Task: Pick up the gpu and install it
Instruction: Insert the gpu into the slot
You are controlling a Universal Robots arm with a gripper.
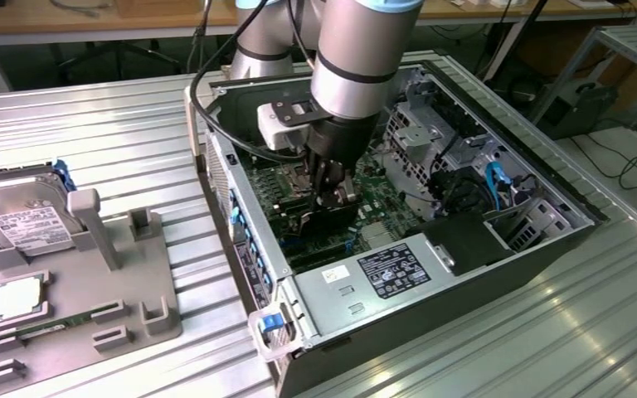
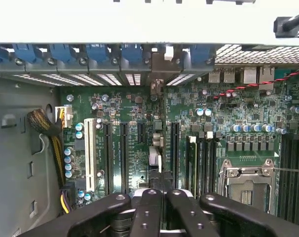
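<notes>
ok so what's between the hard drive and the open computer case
In the exterior view, the grey holder's upright posts stand beside the hard drive, then a bare strip of ribbed metal table runs up to the computer case.

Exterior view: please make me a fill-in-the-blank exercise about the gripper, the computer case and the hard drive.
1. The gripper is ___ the open computer case.
2. Its jaws are ___.
3. The hard drive lies outside the case, at the exterior view's ___.
Missing words: inside; shut; left.
</notes>
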